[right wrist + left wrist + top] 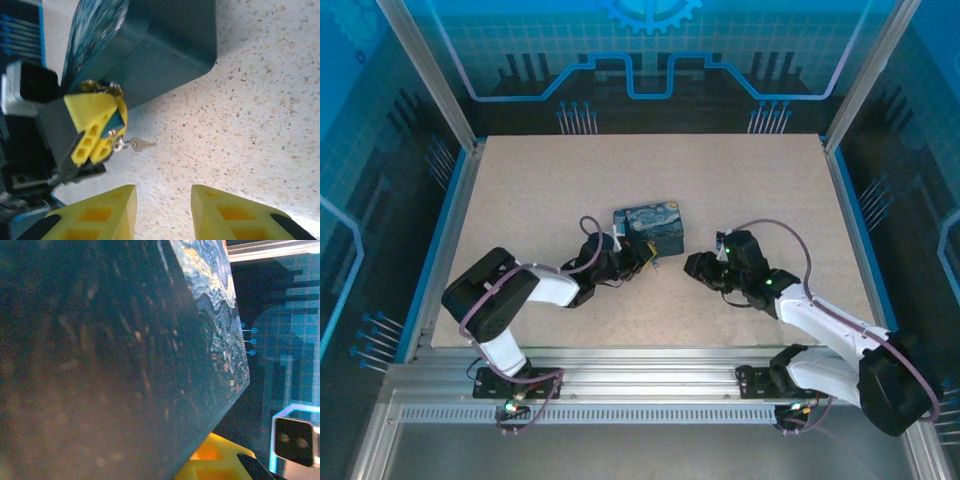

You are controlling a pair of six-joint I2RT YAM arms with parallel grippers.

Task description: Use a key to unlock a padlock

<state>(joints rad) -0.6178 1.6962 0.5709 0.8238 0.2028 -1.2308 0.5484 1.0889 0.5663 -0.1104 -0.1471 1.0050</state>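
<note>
I'm keeping my L gripper right at the box's near corner, yellow fingers pressing together on a small bluish bit that I'm taking for the padlock. The key is sticking out just beside those fingertips, on the side away from the box, w/ its small ring end nearest the lock and its blade pointing out over the speckled table. My R gripper is hanging near the key, further out from the box than the key is, not touching it. Its jaws are standing apart w/ nothing btw them.

Counting: 1 box, 1 key, 1 padlock, 2 grippers.

From the top cam the box is sitting mid-table, L gripper touching its near-left corner and R gripper waiting off its near-right corner. The key is looking too small there to make out.

Hard to see: the padlock body is mostly hiding btw my L fingers, and I'm not able to tell if the key is seated in it. Some brassy bits are showing above the fingers against the box, unclear what. In the L wrist cam the box is blurring out at close range, and 1 yellow finger is getting cut off at the bottom edge
</note>
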